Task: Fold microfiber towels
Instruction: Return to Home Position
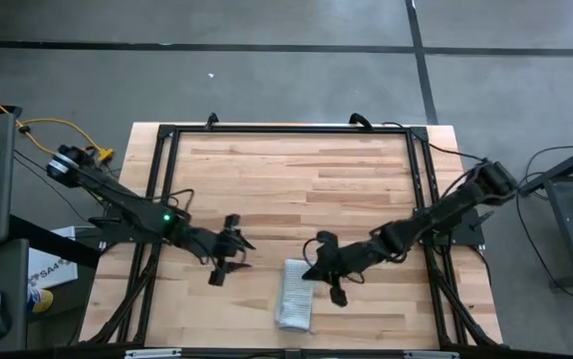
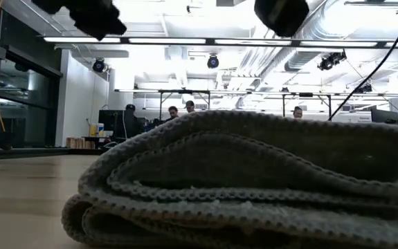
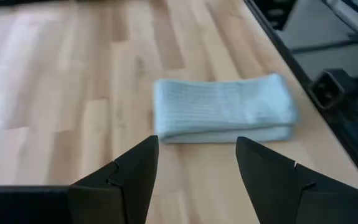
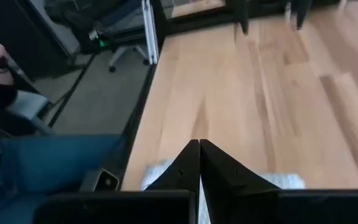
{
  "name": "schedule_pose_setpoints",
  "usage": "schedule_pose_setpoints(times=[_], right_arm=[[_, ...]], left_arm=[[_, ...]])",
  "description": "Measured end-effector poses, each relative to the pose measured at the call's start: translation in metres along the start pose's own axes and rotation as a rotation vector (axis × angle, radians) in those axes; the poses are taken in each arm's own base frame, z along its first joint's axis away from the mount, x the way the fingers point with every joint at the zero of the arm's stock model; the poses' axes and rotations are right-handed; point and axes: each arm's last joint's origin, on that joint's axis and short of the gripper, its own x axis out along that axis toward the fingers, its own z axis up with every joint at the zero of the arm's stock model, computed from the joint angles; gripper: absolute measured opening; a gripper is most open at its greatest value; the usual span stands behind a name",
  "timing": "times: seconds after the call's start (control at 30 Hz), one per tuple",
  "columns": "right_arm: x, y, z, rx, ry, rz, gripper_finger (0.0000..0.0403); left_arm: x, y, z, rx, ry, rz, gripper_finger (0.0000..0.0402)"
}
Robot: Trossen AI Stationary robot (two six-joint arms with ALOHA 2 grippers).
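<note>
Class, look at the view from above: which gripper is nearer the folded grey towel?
Right. In the high view the right gripper, shut, is just by the towel's upper right corner. The left gripper, open, hangs clearly apart on the towel's left.

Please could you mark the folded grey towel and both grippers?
Folded light grey microfiber towel (image 1: 294,295): high view, its middle.
Left gripper (image 3: 197,142): left wrist view, between open fingertips.
Right gripper (image 4: 199,144): right wrist view, closed fingertips.

This is a robotics lab in a large, open industrial hall. A butcher-block table (image 1: 296,170) in a black metal frame (image 1: 286,130) stands on a seamed concrete floor (image 1: 266,80), with robot arms (image 1: 127,209) mounted at its left and right sides. Far behind it, long strip lights (image 2: 185,40) and exposed ceiling ducts (image 2: 365,24) hang over people (image 2: 173,111) at workstations.
</note>
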Motion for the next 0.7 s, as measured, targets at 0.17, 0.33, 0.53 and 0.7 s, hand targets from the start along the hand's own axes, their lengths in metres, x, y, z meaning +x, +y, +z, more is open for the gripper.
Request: schedule_pose_setpoints(times=[0.17, 0.33, 0.53, 0.7], right_arm=[[-0.035, -0.009, 0.014, -0.011, -0.079, -0.012, 0.0002], [-0.073, -0.033, 0.002, 0.037, -0.157, -0.061, 0.0002], [-0.111, -0.052, -0.018, 0.086, -0.310, -0.039, 0.0002], [-0.135, -0.052, -0.027, 0.124, -0.364, 0.024, 0.0002]], left_arm=[[-0.025, 0.013, -0.023, -0.046, -0.063, 0.057, 0.0214], [-0.051, 0.024, -0.042, -0.090, -0.136, 0.074, 0.0214], [-0.076, 0.033, -0.055, -0.113, -0.220, 0.060, 0.0214], [-0.087, 0.037, -0.064, -0.182, -0.201, 0.057, 0.0214]])
